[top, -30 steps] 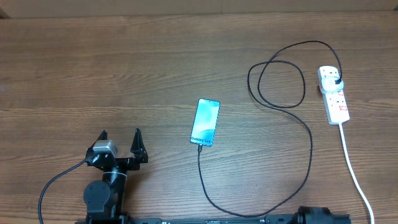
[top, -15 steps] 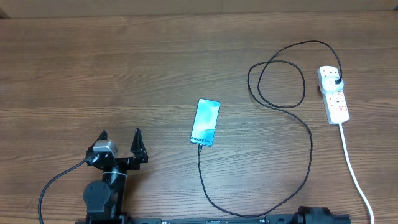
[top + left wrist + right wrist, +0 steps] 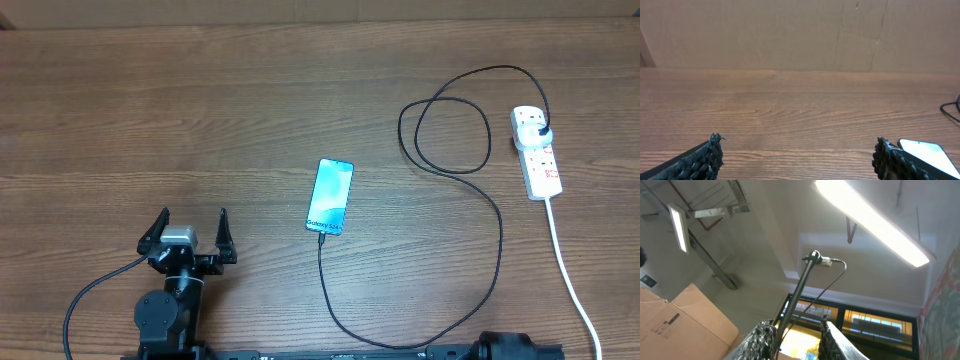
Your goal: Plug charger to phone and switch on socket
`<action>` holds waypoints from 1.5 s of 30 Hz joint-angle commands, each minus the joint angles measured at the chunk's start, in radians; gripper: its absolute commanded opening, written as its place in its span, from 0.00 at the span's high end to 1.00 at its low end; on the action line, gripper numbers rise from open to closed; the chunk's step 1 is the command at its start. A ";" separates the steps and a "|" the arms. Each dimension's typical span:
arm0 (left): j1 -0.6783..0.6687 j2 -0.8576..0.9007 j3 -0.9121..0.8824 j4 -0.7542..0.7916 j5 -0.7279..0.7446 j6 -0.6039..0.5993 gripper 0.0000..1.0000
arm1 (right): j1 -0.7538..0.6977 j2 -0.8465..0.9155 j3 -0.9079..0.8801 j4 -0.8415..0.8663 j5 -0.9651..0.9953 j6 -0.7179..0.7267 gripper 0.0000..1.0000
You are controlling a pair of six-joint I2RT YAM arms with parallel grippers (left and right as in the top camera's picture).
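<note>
We see a slim glossy phone (image 3: 330,196) on the grained wooden worktop (image 3: 200,120); left gripper (image 3: 192,216) spread wide, right gripper (image 3: 796,326) upturned, slightly parted.

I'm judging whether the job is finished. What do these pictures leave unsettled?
1. Socket switches, overhead: too small to read on or off.
2. Charger tip at the phone, overhead: too small to confirm it is seated.
3. Right gripper: beyond the overhead's bottom edge; its wrist view faces the ceiling.
</note>
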 commanded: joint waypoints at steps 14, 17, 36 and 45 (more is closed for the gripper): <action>-0.002 -0.006 -0.007 0.002 0.011 0.074 0.00 | -0.001 -0.006 -0.031 0.019 -0.040 0.011 0.62; -0.002 -0.006 -0.007 0.002 0.011 0.074 0.00 | -0.001 -0.006 -0.049 0.042 -0.064 0.011 0.53; -0.002 -0.006 -0.007 0.002 0.011 0.074 0.01 | -0.115 -0.006 -0.540 0.466 0.018 0.010 0.00; -0.002 -0.006 -0.007 0.002 0.011 0.074 0.01 | -0.153 -0.006 -0.917 0.594 -0.017 0.011 0.00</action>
